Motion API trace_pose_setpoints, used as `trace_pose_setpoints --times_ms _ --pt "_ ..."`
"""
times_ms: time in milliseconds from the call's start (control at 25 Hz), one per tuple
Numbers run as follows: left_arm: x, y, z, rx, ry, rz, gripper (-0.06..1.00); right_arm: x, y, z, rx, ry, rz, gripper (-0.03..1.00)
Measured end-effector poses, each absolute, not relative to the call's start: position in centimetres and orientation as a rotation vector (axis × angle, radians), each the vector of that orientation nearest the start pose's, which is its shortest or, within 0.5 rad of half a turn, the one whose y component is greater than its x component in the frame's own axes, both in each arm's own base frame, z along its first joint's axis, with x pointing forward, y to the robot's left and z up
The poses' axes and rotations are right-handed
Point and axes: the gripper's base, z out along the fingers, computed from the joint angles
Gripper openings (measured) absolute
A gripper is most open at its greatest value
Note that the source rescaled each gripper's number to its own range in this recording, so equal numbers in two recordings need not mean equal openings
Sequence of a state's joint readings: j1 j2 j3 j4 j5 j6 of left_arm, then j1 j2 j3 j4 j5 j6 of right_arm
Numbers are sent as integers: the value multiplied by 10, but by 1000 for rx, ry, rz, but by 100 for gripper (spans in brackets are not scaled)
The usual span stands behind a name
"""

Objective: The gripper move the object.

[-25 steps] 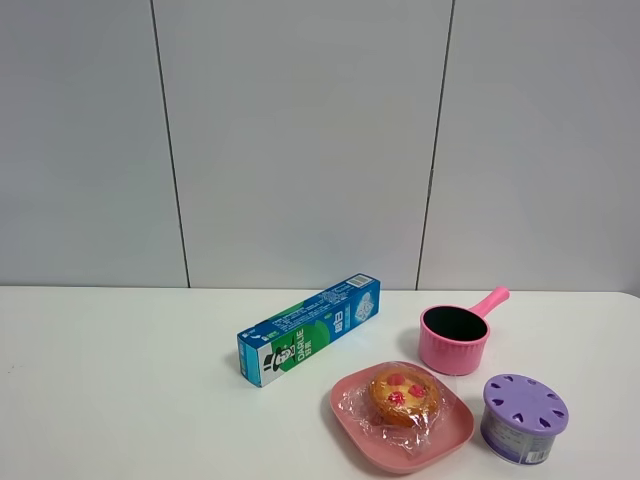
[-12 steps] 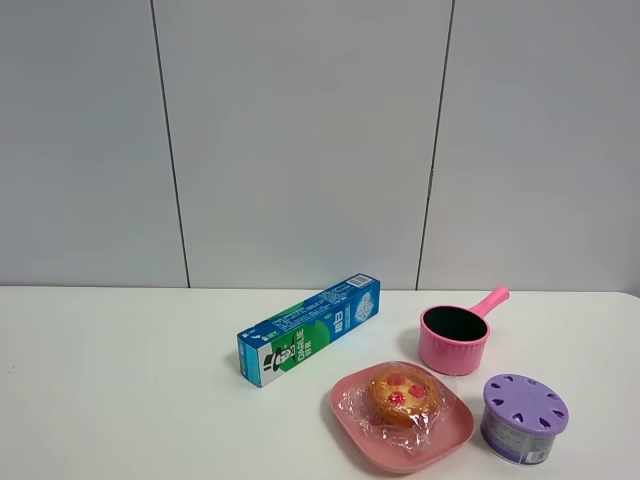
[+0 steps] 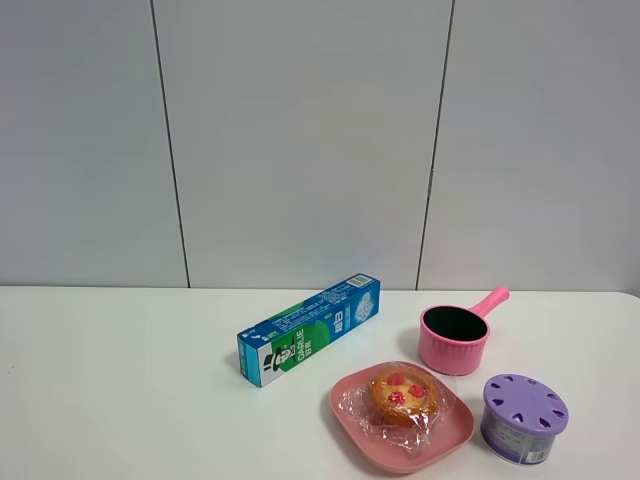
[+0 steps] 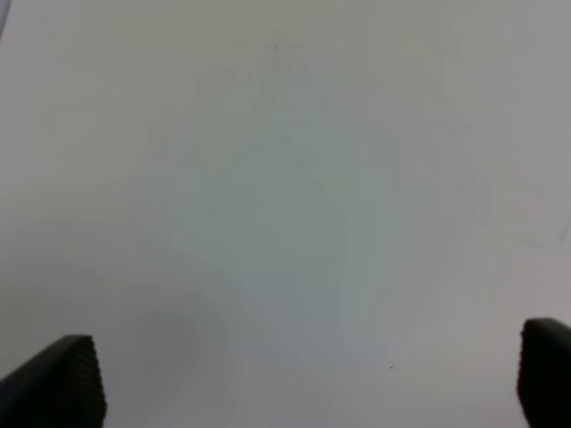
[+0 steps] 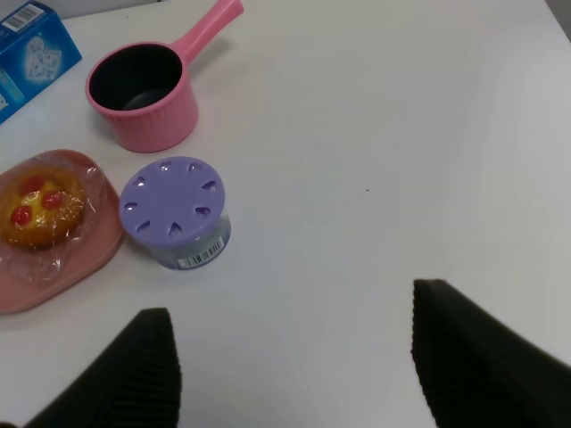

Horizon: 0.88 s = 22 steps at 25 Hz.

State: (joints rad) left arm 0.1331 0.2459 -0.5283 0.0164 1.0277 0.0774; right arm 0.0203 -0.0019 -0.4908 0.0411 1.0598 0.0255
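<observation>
With both the left gripper [image 4: 308, 383] and right gripper [image 5: 294, 357] wide and empty, the risk is the crinkly wrap slipping, dragging the tart [image 3: 403, 394] off the pink plate [image 3: 352, 432] at lower right.

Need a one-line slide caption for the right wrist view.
Open right pincer above the table, facing wrapped tart on pink plate, purple canister and pink pot.

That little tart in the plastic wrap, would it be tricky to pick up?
Probably a bit. The tart sits in loose, crinkly clear wrap, so fingers may catch film that slides or bunches. It looks small and baked, so likely light and easy to crush. Resting flat on the pink plate, it seems unlikely to roll.
</observation>
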Motion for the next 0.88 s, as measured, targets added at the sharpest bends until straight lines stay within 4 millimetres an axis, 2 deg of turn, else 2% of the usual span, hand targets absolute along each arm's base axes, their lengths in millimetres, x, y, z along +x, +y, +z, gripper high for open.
trace_pose_setpoints --times_ms 240,880 --pt "27 5 278 -102 2234 115 87 -4 3 275 4 2051 78 100" --pt "5 2 280 -99 2093 124 87 -4 3 275 4 2051 78 100"
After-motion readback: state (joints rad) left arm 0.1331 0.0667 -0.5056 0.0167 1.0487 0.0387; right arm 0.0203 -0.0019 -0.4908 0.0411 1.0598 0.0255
